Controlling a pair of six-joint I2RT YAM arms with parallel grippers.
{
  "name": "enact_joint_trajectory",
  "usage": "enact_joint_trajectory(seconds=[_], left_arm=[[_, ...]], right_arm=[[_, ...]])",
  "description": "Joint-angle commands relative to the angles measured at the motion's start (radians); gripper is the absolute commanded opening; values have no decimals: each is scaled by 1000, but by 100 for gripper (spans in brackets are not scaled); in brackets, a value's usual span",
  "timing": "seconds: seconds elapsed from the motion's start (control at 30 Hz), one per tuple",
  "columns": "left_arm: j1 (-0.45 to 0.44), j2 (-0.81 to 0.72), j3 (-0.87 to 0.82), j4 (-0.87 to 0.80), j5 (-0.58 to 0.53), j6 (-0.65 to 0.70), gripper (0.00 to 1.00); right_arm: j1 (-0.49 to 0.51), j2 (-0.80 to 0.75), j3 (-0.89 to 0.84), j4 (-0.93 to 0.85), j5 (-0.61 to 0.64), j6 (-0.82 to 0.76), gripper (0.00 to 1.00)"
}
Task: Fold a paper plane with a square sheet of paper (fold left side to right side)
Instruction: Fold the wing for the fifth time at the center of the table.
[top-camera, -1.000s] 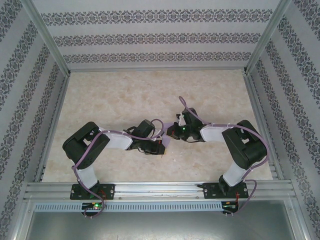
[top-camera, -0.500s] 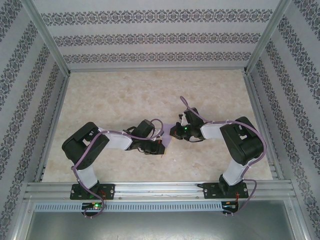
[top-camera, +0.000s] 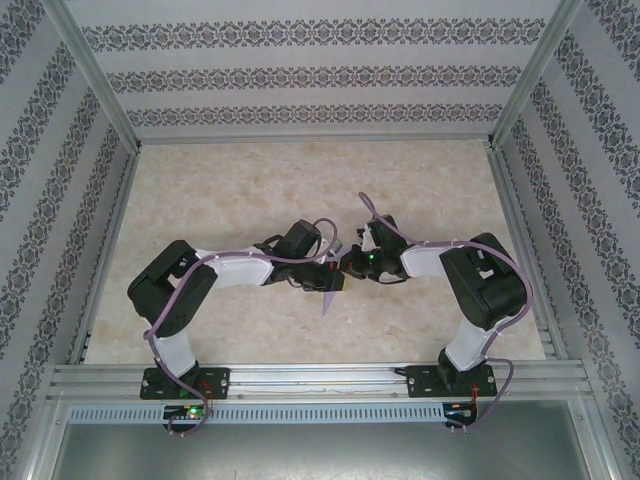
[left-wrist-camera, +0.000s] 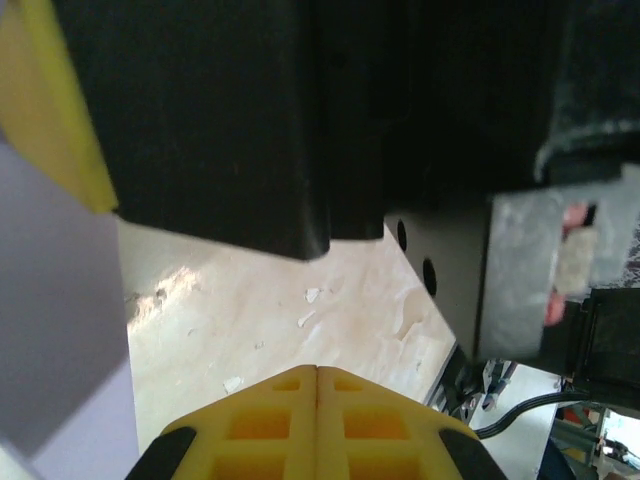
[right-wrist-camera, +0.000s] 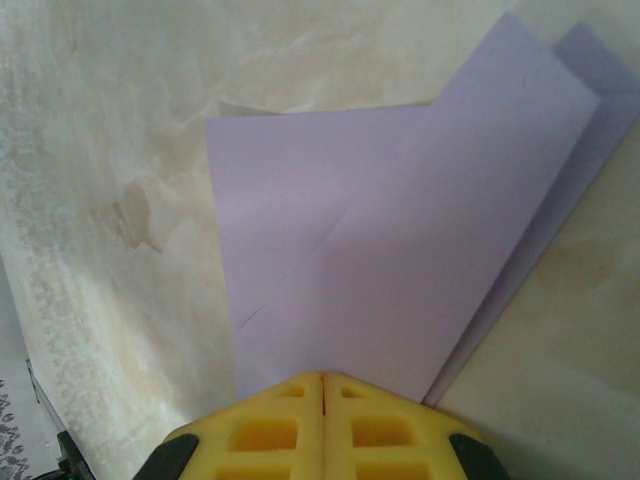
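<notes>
From where I stood, the two black-and-white robot arms met nose to nose over the middle of the beige marble-patterned tabletop. I judged this was so that one could steady the work while the other dealt with a crease. The right gripper, its yellow ribbed fingers pressed flat together, looked to be pinching the near edge of the thin, matte, lilac square sheet of paper. The sheet fanned out from its tips already doubled over (two layers showed along the right-hand edge, and a faint diagonal crease ran across the top one). The left gripper was closed too, with nothing that I could see between its fingers. The lilac paper lay off to its left, and the black body of the other wrist loomed just in front of it. From above, a slim lilac point stuck out toward the near edge between the two wrists. I counted one sheet, two arms and two grippers, and the folding looked only part-way done.
</notes>
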Motion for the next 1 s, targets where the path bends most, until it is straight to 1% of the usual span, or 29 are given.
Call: enact_joint_trajectory(seconds=[0.0,0.13,0.37,0.67,0.97], left_arm=[[11,52,34,-74,29,50,0],[10,87,59,-93,21,70,0],[11,120,46,-91,3,74,0],[8,89,-34,-77,34,81,0],[-7,25,-81,-159,55,159,0]], right_arm=[[-8,33,-26,-85,61,-20,0],[-7,35,-27,-89,66,-21,0],[-8,36,-26,-112,83,-39,0],[-14,44,-15,-147,97,-64,0],[-24,50,-6,-178,108,-82,0]])
